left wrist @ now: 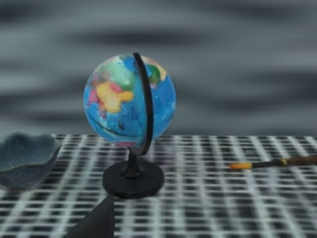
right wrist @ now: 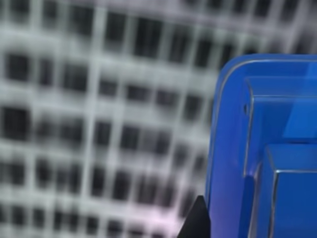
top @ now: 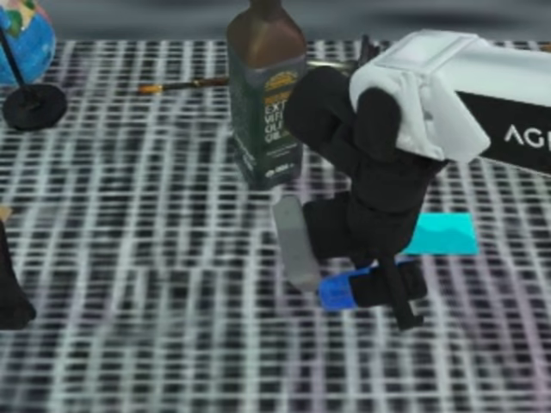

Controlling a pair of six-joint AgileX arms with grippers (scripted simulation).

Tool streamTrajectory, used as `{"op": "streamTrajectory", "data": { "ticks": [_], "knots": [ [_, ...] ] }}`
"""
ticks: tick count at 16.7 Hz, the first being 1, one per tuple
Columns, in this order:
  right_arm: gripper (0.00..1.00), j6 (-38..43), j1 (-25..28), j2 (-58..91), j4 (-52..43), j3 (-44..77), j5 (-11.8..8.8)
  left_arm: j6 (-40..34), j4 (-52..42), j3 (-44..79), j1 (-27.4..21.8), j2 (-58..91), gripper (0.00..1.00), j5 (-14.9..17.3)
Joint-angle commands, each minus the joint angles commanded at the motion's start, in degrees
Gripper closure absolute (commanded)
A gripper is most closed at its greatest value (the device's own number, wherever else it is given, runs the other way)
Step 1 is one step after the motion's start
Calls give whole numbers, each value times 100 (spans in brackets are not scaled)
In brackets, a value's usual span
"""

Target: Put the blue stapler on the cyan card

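The right gripper [top: 379, 284] is low over the blue stapler [top: 343, 290], which lies just beside the cyan card [top: 443, 234], toward the top view's left and front. Whether its fingers are clenched cannot be told. A shallow pinch could let the stapler twist or drop short. Its long axis seems to run left-right, tilted slightly. The left arm [top: 10, 297] is parked at the left edge

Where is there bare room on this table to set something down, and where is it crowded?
Free: the broad left-centre stretch between the globe and the olive oil bottle, and the whole near strip. Crowded: right of centre, where the right gripper sits over the blue stapler, beside the cyan card.
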Motion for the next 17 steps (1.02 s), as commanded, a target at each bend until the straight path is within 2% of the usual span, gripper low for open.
{"op": "streamTrajectory", "data": {
  "ticks": [3, 11, 17],
  "knots": [
    [100, -243, -360, 274, -210, 409, 4, 0, 0, 0, 0, 0, 0, 0],
    [100, -1248, -2117, 1411, -1120, 2530, 18, 0, 0, 0, 0, 0, 0, 0],
    [100, -1297, -2193, 1453, -1137, 2601, 17, 0, 0, 0, 0, 0, 0, 0]
  ]
}}
